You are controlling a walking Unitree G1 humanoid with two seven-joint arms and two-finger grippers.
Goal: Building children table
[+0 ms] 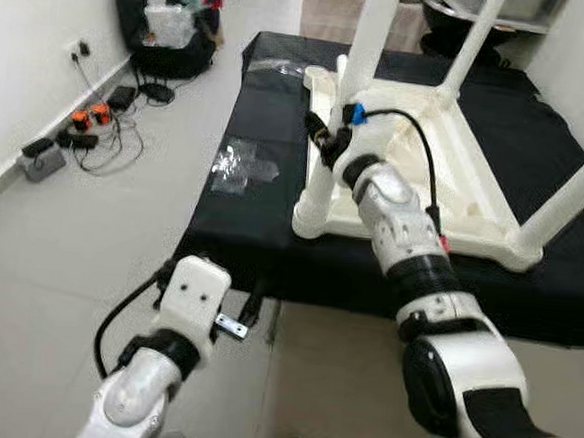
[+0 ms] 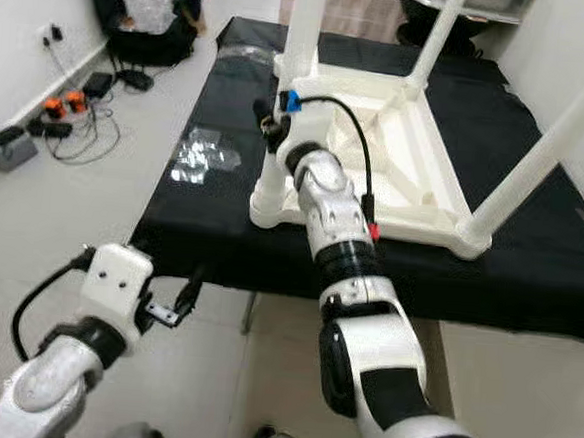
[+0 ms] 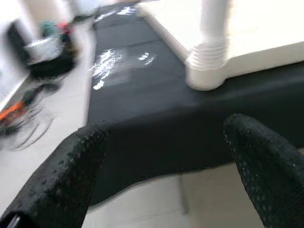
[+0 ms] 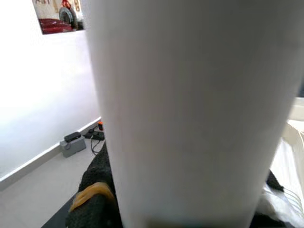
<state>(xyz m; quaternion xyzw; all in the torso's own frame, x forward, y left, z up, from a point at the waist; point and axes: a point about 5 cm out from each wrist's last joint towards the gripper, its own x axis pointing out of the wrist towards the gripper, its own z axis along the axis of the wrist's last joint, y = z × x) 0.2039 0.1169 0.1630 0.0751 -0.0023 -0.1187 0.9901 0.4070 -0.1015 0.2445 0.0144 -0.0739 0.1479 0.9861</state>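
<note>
Children's table lay upside down on a black cloth, its white legs pointing up. The right gripper was at the near-left leg, seemingly clasping it, though its fingers were partly hidden. The left gripper hung wide open near the cloth's edge. The table looked like light, stiff, smooth plastic; a leg is probably best held low, near its socket.

Both head views look forward and down, sharing the upturned white table. The right wrist view sits tight against a table leg; the left wrist view faces the black cloth.
</note>
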